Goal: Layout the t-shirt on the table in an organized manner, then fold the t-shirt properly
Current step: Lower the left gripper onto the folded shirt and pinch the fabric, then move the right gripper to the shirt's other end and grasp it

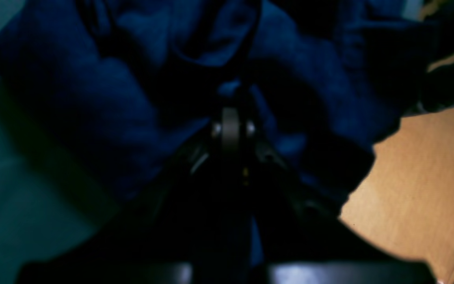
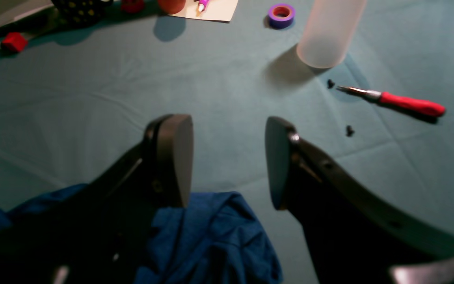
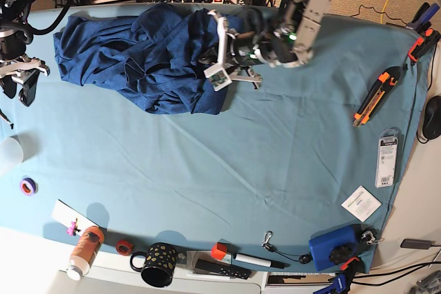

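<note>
The dark navy t-shirt (image 3: pixel 138 56) lies crumpled at the far left part of the table (image 3: pixel 227 170), which is spread with a teal cloth. My left gripper (image 3: pixel 207 45) reaches into the shirt's right side. In the left wrist view it (image 1: pixel 231 106) is shut, with t-shirt (image 1: pixel 93 98) fabric bunched around and between its tips. My right gripper (image 3: pixel 18 91) hangs at the table's left edge, apart from the shirt. In the right wrist view it (image 2: pixel 227 161) is open and empty, above bare cloth, with a t-shirt (image 2: pixel 215 236) edge just below its fingers (image 2: pixel 175 157).
A translucent cup (image 2: pixel 329 31), a red-handled tool (image 2: pixel 408 103), small black screws (image 2: pixel 349 130) and purple tape (image 2: pixel 281 15) lie ahead of the right gripper. An orange box cutter (image 3: pixel 372 105), packaged tool (image 3: pixel 387 160), card (image 3: pixel 360 203), blue box (image 3: pixel 334 247), mug (image 3: pixel 157 264) and bottle (image 3: pixel 86 249) line the edges.
</note>
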`<state>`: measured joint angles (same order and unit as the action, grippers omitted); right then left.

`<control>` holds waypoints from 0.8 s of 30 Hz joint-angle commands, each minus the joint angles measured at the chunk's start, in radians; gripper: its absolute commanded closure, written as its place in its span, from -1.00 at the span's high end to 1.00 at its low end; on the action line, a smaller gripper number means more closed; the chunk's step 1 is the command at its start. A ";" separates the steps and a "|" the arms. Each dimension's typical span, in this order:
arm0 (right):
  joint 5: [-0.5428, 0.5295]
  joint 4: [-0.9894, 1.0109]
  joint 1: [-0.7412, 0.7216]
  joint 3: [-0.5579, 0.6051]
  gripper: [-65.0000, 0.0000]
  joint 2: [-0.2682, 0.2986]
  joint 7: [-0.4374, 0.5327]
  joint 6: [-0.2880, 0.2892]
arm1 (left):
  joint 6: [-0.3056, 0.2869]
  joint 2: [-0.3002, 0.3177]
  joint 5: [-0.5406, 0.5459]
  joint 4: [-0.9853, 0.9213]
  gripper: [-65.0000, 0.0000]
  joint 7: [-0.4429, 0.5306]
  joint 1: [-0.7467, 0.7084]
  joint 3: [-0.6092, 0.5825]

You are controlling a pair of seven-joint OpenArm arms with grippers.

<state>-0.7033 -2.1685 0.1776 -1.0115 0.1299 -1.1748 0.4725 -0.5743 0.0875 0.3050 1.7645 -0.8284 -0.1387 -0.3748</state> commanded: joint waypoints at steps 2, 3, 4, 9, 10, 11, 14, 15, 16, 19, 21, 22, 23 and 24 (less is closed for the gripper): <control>-0.003 -0.016 -0.003 -0.002 -0.10 0.014 0.023 0.005 | -0.005 -0.006 0.021 0.009 -1.00 0.025 0.011 -0.042; -0.003 -0.016 -0.003 -0.002 -0.10 0.014 0.023 0.005 | -0.006 -0.007 0.032 0.009 -1.00 0.026 0.011 -0.063; -0.003 -0.016 -0.003 -0.002 -0.10 0.014 0.023 0.005 | -0.010 -0.007 0.052 0.009 -1.00 0.026 0.011 -0.083; -0.003 -0.016 -0.003 -0.002 -0.10 0.014 0.023 0.005 | -0.124 -0.010 0.199 0.009 -1.00 0.024 0.011 -0.177; -0.003 -0.016 -0.003 -0.002 -0.10 0.014 0.023 0.005 | -0.124 -0.010 0.216 0.009 -1.00 0.025 0.011 -0.194; -0.003 -0.016 -0.003 -0.002 -0.10 0.014 0.023 0.005 | -0.124 -0.010 0.225 0.010 -1.00 0.025 0.012 -0.212; -0.003 -0.016 -0.003 -0.002 -0.10 0.014 0.023 0.005 | -0.124 -0.010 0.223 0.010 -1.00 0.002 0.027 -0.237; -0.003 -0.016 -0.003 -0.002 -0.10 0.014 0.023 0.005 | -0.124 -0.010 0.222 0.010 -1.00 -0.008 0.035 -0.235; -0.003 -0.016 -0.003 -0.002 -0.10 0.014 0.023 0.005 | -0.124 -0.010 0.222 0.010 -1.00 -0.023 0.043 -0.227; -0.003 -0.016 -0.003 -0.002 -0.10 0.014 0.023 0.005 | -0.124 -0.010 0.224 0.010 -1.00 -0.030 0.059 -0.174; -0.003 -0.016 -0.003 -0.002 -0.10 0.014 0.023 0.005 | -0.108 -0.010 0.224 0.010 -1.00 -0.023 0.058 -0.116; -0.005 -0.016 -0.003 -0.002 -0.10 0.014 0.023 0.005 | -0.093 -0.010 0.223 0.010 -1.00 -0.024 0.058 -0.086; -0.007 -0.016 -0.003 -0.002 -0.10 0.014 0.023 0.005 | -0.082 -0.010 0.223 0.010 -1.00 -0.024 0.058 -0.055; -0.013 -0.016 -0.003 -0.002 -0.10 0.014 0.023 0.006 | -0.068 -0.010 0.223 0.010 -1.00 -0.024 0.059 -0.025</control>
<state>-0.6968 -2.1685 0.1776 -1.0115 0.1299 -1.1748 0.4728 -0.6357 0.0879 0.5068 1.7584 -0.8780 -0.0887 -0.3965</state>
